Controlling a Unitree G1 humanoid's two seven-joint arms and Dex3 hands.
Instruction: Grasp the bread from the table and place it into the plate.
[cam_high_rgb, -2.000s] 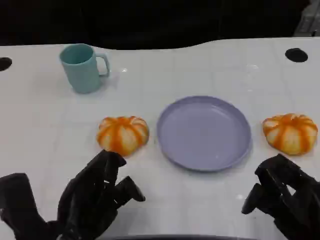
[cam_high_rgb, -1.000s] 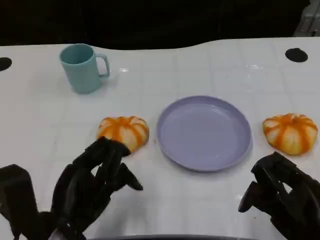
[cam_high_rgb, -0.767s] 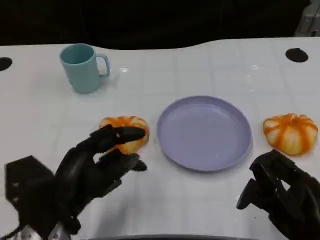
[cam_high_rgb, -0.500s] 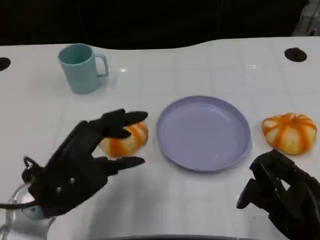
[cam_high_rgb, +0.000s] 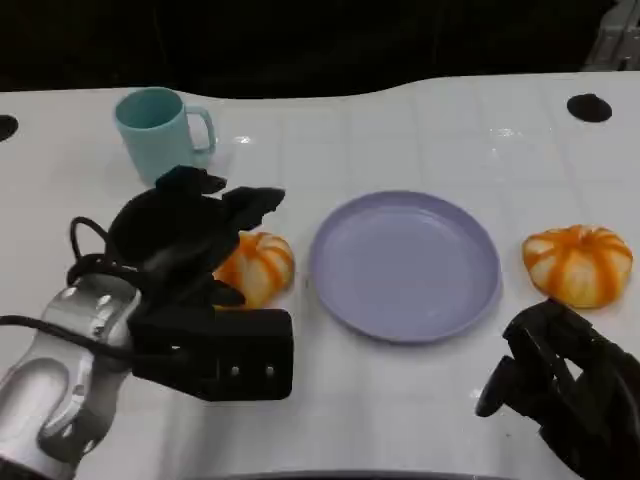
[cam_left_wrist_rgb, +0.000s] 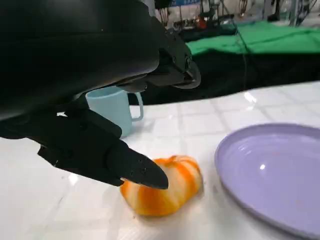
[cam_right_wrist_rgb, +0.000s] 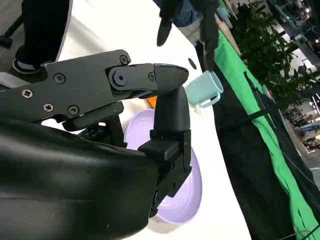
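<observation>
Two orange-and-white striped breads lie on the white table: one (cam_high_rgb: 258, 268) just left of the empty purple plate (cam_high_rgb: 405, 265), the other (cam_high_rgb: 578, 262) to the plate's right. My left hand (cam_high_rgb: 190, 235) hovers over the left bread with fingers spread, covering its left part and holding nothing. In the left wrist view that bread (cam_left_wrist_rgb: 167, 187) lies under and beyond my spread fingers (cam_left_wrist_rgb: 125, 167), beside the plate (cam_left_wrist_rgb: 275, 170). My right hand (cam_high_rgb: 560, 390) hovers at the front right with fingers curled in and nothing in them, short of the right bread.
A teal cup (cam_high_rgb: 160, 122) stands at the back left, behind my left hand, also seen in the left wrist view as a cup (cam_left_wrist_rgb: 112, 107). A black round hole (cam_high_rgb: 588, 107) sits at the table's far right. The table's far edge meets a dark background.
My left arm has reached forward from the front edge until the hand is over the left bread. The right hand has barely moved; breads and plate lie as before.
</observation>
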